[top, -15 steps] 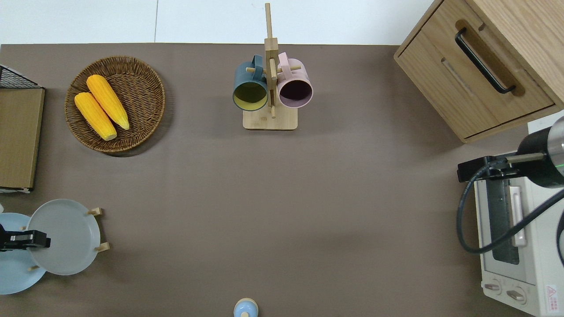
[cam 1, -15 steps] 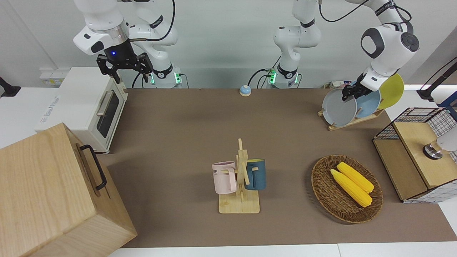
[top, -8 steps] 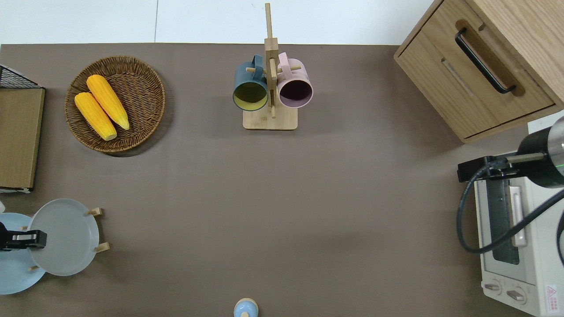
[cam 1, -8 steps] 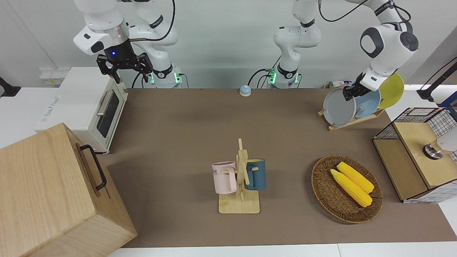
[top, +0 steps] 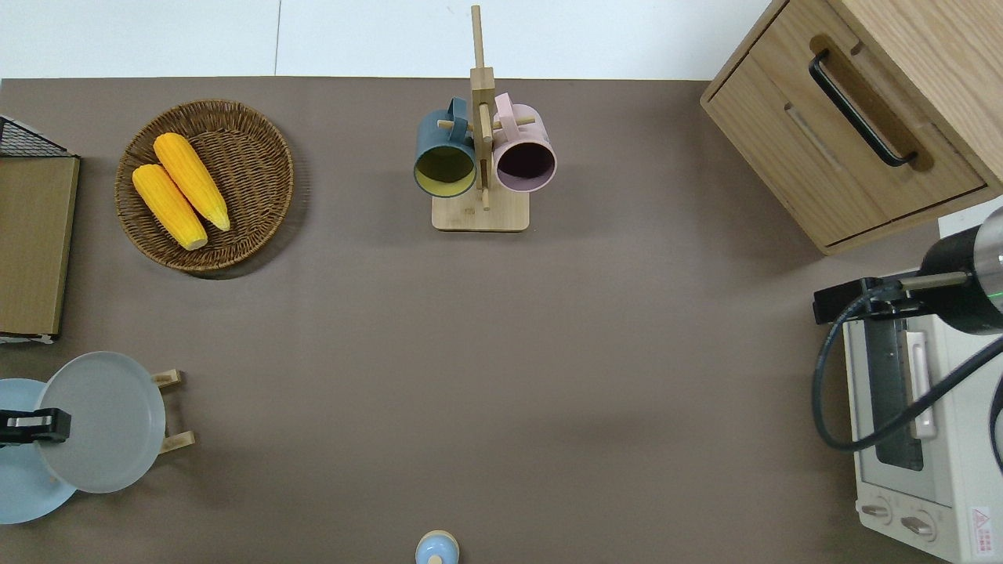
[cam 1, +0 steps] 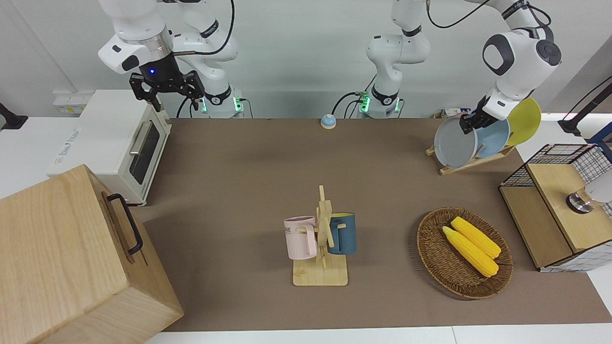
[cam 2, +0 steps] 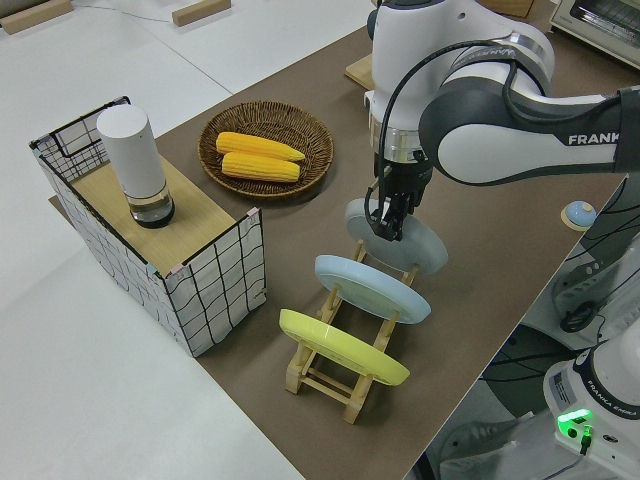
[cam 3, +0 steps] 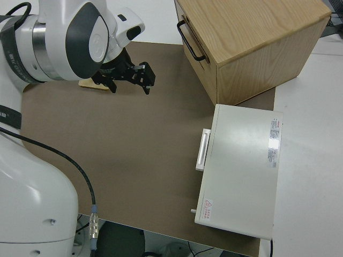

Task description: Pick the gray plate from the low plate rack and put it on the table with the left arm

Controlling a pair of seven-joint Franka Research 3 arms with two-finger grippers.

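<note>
Lifted off low plate rack: gray plate, tilted, left jaws gripping rim

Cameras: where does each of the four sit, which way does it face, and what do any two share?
Front: across the table, facing both arms.
Overhead: straight down; left gripper on the gray plate.
Left side: raised at the left arm's end, facing down at the low plate rack.
Right side: above the parked right arm.
Front, overhead and left side views share the gray plate.

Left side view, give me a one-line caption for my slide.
Left gripper grips the gray plate at its rim, lifting it from the low plate rack that holds blue and yellow plates.
</note>
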